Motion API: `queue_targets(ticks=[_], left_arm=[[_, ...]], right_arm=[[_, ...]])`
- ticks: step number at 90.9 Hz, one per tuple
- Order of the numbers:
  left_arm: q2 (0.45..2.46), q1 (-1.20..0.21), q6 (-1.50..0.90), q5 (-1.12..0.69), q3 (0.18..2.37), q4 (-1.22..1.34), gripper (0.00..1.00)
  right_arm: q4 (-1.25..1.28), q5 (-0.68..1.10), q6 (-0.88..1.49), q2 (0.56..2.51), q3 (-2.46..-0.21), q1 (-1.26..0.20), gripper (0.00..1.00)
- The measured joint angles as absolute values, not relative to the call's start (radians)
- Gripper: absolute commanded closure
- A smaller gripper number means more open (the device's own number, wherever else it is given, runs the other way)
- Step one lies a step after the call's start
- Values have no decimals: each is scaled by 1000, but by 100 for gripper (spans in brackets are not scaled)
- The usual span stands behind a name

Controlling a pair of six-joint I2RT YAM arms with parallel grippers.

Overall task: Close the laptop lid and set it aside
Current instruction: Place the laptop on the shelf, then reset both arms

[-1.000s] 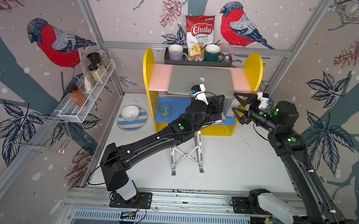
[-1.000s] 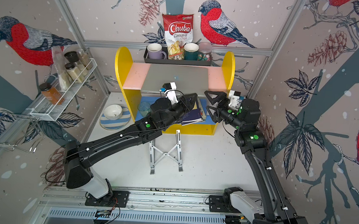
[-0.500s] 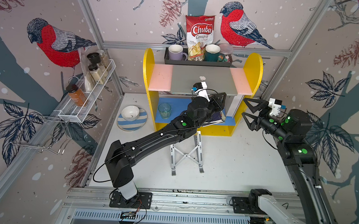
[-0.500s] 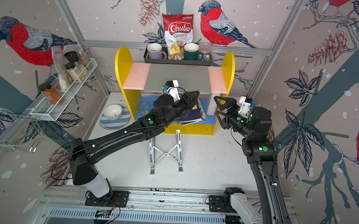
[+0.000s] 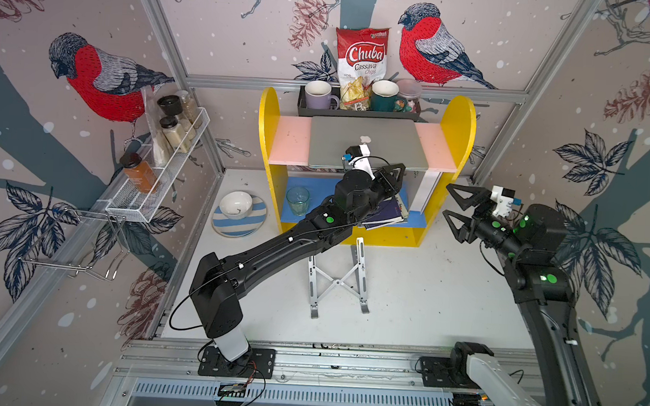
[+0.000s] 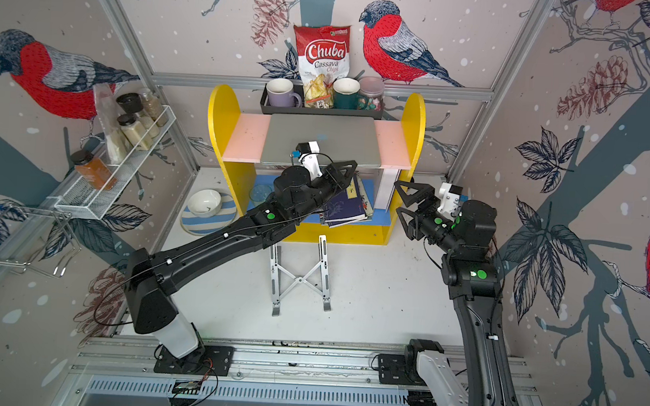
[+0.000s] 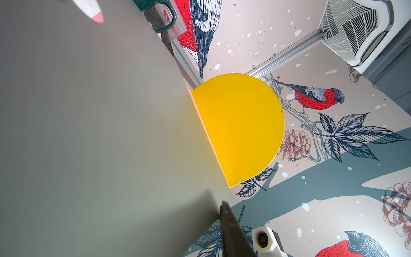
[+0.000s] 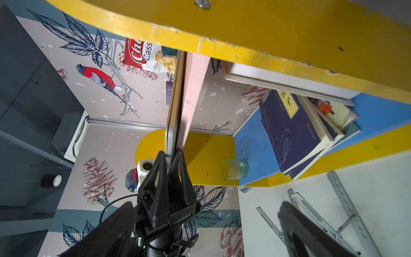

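Observation:
The laptop lies closed and flat on the pink top shelf, its lid facing up with the logo showing. My left gripper reaches to its front edge. In the right wrist view its two fingers straddle the laptop's thin edge, shut on it. In the left wrist view one finger lies against the lid. My right gripper hangs open and empty, right of the shelf unit.
The yellow shelf unit has a black tray of mugs and a chips bag behind the laptop. Below are dark blue books and a glass. The silver folding stand stands in front, a bowl on a striped plate left.
My right gripper has pulled back from the laptop's right end, out to the right and lower, still open. The laptop now rests on the shelf. My left gripper stays at its front edge.

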State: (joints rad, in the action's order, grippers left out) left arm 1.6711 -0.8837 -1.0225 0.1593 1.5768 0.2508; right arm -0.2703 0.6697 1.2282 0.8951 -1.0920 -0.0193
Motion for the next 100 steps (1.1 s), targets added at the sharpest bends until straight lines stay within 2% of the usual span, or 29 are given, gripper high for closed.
queue_targets(ticks=[17, 21, 25, 100], left_arm=[[1640, -882, -1024, 153, 1558, 257, 22], [1631, -882, -1024, 151, 1544, 262, 10], [1622, -882, -1025, 155, 1528, 267, 4], [1384, -972, -993, 188, 1180, 308, 3]], right_arm=[[-270, 682, 1216, 903, -1092, 1, 0], [-270, 685, 1210, 908, -1092, 7, 0], [-270, 686, 1208, 912, -1091, 14, 0], [-313, 669, 1096, 933, -1087, 83, 0]])
